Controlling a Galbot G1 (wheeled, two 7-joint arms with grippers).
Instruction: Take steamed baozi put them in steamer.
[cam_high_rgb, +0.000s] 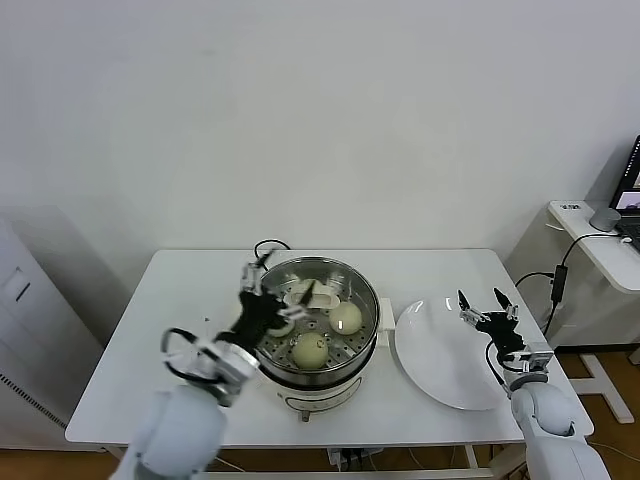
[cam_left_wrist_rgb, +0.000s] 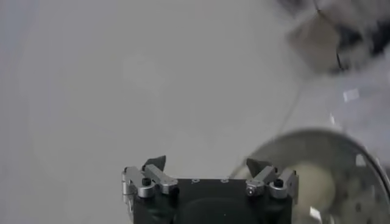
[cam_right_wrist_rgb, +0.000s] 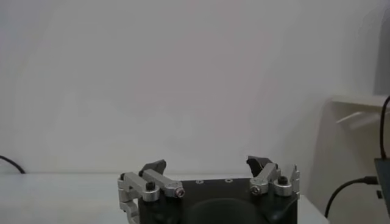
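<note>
The steamer (cam_high_rgb: 362, 290), a shiny steel pot on a white base, stands mid-table in the head view. Cream-white baozi lie on its perforated tray: one (cam_high_rgb: 345, 317) on the right, one (cam_high_rgb: 310, 349) at the front, one (cam_high_rgb: 283, 327) on the left half hidden by my left arm. My left gripper (cam_high_rgb: 277, 283) hovers open over the steamer's left rim, holding nothing. The left wrist view shows that gripper (cam_left_wrist_rgb: 207, 164) empty, with the steamer (cam_left_wrist_rgb: 341, 143) and one baozi (cam_left_wrist_rgb: 314, 185) beyond one finger. My right gripper (cam_high_rgb: 481, 303) (cam_right_wrist_rgb: 207, 165) stands open and empty above the white plate.
A flat white plate (cam_high_rgb: 440, 375) lies bare to the right of the steamer. A black cord (cam_high_rgb: 268, 245) loops behind the pot. A white side table (cam_high_rgb: 600, 245) with cables stands at the far right, and a white cabinet (cam_high_rgb: 30, 320) at the left.
</note>
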